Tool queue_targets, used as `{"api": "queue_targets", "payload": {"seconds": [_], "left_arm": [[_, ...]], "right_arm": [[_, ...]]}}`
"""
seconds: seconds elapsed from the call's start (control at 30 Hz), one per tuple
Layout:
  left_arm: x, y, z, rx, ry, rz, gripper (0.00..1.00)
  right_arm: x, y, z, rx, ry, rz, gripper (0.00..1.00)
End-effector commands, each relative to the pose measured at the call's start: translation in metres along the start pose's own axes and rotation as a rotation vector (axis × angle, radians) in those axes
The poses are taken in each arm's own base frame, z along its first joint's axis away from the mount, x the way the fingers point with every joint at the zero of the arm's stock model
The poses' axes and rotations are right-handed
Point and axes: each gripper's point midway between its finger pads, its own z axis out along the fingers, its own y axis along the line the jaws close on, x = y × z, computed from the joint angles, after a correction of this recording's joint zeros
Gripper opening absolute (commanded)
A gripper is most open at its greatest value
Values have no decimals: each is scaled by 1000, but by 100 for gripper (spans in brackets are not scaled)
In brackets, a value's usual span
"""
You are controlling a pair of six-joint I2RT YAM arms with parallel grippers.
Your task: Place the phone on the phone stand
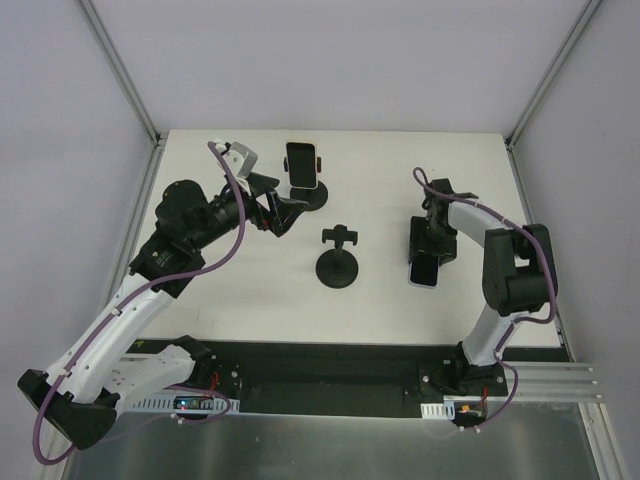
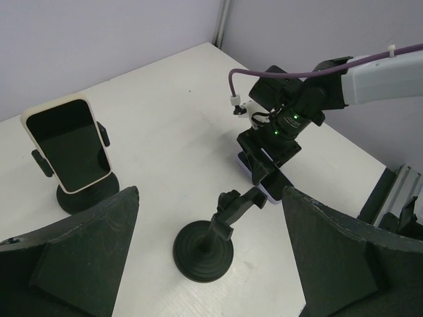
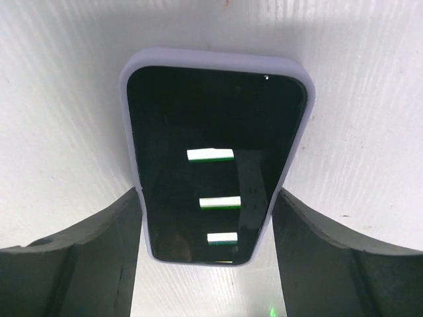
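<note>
A phone in a lavender case (image 3: 211,119) lies flat, screen up, on the white table at the right (image 1: 425,272). My right gripper (image 3: 207,198) is lowered over it, gripping it, one finger on each side of its near end, against the edges. An empty black phone stand (image 1: 340,265) stands mid-table; it also shows in the left wrist view (image 2: 203,247). My left gripper (image 2: 210,198) is open and empty, held above the table to the left of that stand (image 1: 280,208).
A second stand at the back holds a phone in a white case (image 1: 302,165), also in the left wrist view (image 2: 66,145), close to my left gripper. The table (image 1: 250,290) is walled at the back and both sides.
</note>
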Motion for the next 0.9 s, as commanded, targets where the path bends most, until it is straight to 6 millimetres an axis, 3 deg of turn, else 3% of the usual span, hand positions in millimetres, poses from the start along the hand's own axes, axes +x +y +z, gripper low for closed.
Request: {"api": "queue_targets", "payload": {"seconds": [0.0,0.07,0.13,0.17,0.23,0.27,0.4,0.53,0.73,0.87], "left_arm": [[-12,-10,-4,35,-35,25,88],[-11,-6,-4,16,-36,31,88],[-8,-2,-1,-3,-28,30,89],[-7,-3,0,4,-24,23,89],[-10,-11,-1,42,-25,17,88],[-9,-12,-1,47,-24,16,88],[-5,-4,2,15,-16,19,89],[-2,-18,6,90,8,-25,88],[9,-30,19,184,53,-67,85],[9,-56,20,339,64,-88,84]], "right_arm": [[-8,1,-11,-25,-169,1,1],[-19,-1,-26,-27,-268,8,1],[-16,-5,-31,-22,-309,8,1],[-26,-4,-45,-41,-398,19,1],[-20,-4,-54,-76,-484,23,1],[-30,1,-63,-115,-563,25,1],[-32,14,-94,-225,-742,-17,1],[-27,29,-146,-320,-923,-111,1],[-8,55,-224,-359,-1039,-240,1],[7,82,-263,-447,-1094,-315,1]]}}
